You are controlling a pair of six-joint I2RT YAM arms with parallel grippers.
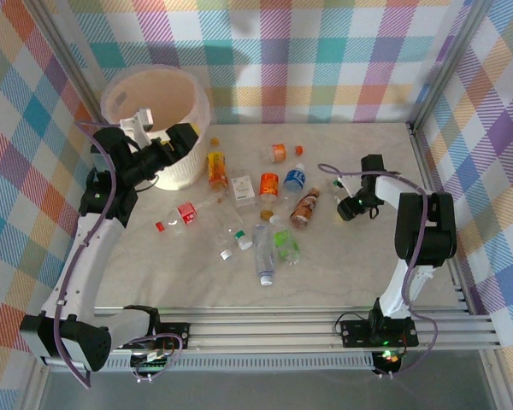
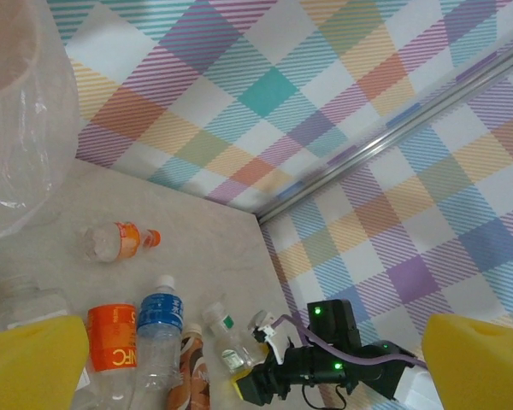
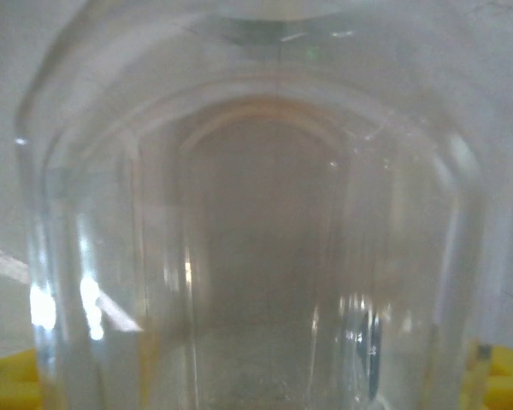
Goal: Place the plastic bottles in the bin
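Observation:
Several plastic bottles lie across the middle of the table: an orange-labelled one [image 1: 215, 162], an orange-capped one [image 1: 280, 153], a blue-labelled one [image 1: 295, 178], a brown one [image 1: 305, 207] and a red-labelled one [image 1: 185, 213]. The cream bin [image 1: 120, 94] stands at the far left with its bag [image 2: 17, 128]. My left gripper [image 1: 186, 137] hangs open by the bin's front wall, yellow fingers [image 2: 30, 363] wide apart with nothing between them. My right gripper [image 1: 342, 203] is down on the table at the right, its yellow pads [image 3: 8, 380] hugging both sides of a clear bottle [image 3: 256, 213].
A metal frame rail [image 1: 427, 179] and a checked cloth wall run close along the right of my right arm. The left wrist view looks across the bottles [image 2: 160, 312] to the right arm [image 2: 342, 363]. More bottles [image 1: 263, 248] lie toward the near edge.

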